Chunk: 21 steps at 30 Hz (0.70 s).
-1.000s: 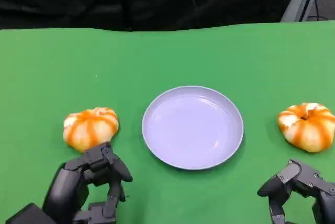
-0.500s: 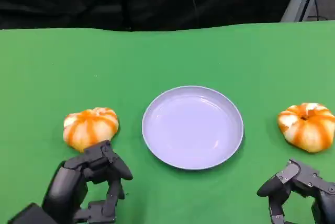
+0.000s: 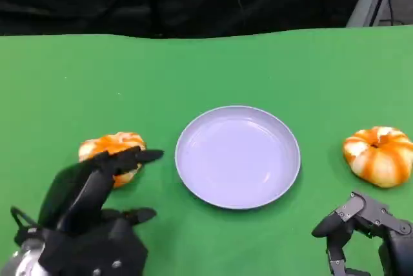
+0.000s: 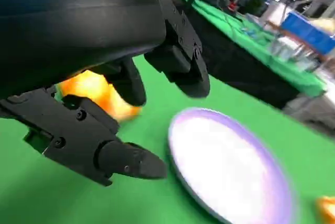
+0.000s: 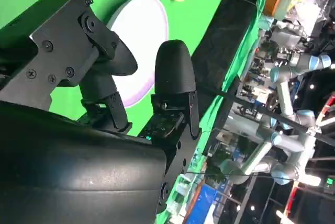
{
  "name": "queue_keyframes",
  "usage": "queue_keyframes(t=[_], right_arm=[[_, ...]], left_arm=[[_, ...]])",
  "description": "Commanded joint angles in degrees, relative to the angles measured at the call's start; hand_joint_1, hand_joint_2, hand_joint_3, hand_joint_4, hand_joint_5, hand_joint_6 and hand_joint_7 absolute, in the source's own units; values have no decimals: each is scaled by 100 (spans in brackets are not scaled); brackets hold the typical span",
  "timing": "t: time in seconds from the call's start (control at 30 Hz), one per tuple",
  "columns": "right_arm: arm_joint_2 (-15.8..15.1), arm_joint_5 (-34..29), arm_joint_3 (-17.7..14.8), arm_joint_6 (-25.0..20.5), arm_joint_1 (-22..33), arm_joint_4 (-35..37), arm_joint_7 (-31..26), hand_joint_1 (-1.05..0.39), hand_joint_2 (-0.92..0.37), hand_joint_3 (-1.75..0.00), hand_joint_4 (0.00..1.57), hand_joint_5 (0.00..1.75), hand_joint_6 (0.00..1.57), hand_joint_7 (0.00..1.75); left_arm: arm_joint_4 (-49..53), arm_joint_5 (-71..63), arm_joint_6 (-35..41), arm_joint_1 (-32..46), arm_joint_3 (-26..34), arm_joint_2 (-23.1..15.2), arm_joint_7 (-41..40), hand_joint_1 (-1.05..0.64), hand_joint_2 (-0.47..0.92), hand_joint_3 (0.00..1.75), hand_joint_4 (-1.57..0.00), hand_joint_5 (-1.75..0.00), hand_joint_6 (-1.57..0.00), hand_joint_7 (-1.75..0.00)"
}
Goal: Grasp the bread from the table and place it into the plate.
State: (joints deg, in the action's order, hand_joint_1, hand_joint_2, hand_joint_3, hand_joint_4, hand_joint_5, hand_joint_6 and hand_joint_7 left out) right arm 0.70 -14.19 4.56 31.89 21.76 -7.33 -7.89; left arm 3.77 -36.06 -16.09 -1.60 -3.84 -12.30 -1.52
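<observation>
Left hand [image 3: 87,195] reaching over bread on green desk [image 3: 206,69]

Fingers spread, grasping nothing, above orange-striped round bread [image 3: 111,150] left of empty lilac round plate [image 3: 237,156]; right hand [image 3: 364,234] loosely curled, empty, near second orange-striped bread [image 3: 379,155].

Orange-striped breads [image 3: 113,149] flanking lavender plate [image 3: 237,157]

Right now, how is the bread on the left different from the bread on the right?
The left bread is partly hidden behind the left hand, whose fingers reach over it; the right bread shows whole, with the right hand apart from it. The left bread lies closer to the plate than the right bread does. Both are round, orange-and-white striped, and sit on the green table.
</observation>
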Motion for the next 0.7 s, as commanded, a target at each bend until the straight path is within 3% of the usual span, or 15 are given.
queue_keyframes(t=[0.03, 0.27, 0.53, 0.63, 0.7], right_arm=[[-29, -29, -61, 4, -14, 17, -63, 8, -31, -138, 86, 163, 82, 130], [-39, -41, -58, 18, -15, 21, -79, 8, -30, -139, 87, 163, 83, 130], [-41, -45, -55, 17, -16, 20, -85, 8, -29, -141, 87, 162, 83, 130], [-30, -44, -26, 19, -6, 13, -84, 9, -29, -141, 87, 163, 83, 130], [-24, -56, -21, -2, 5, -7, -103, 8, -29, -140, 87, 163, 83, 130]], left_arm=[[64, -757, 476, -370, -260, -408, -215, -48, 92, 2, -31, -50, -50, -1], [462, -1511, 1437, -996, -779, -595, -148, -57, 91, 3, -19, -38, -35, 0], [506, -1457, 1627, -1073, -962, -681, -236, -57, 92, 1, -19, -36, -34, 0], [2211, -1954, 2337, -2110, -1504, -246, -459, -54, 91, 0, -12, -33, -28, 0], [2561, -1990, 2508, -2332, -1650, -163, -587, -54, 90, 0, -10, -33, -26, 0]])
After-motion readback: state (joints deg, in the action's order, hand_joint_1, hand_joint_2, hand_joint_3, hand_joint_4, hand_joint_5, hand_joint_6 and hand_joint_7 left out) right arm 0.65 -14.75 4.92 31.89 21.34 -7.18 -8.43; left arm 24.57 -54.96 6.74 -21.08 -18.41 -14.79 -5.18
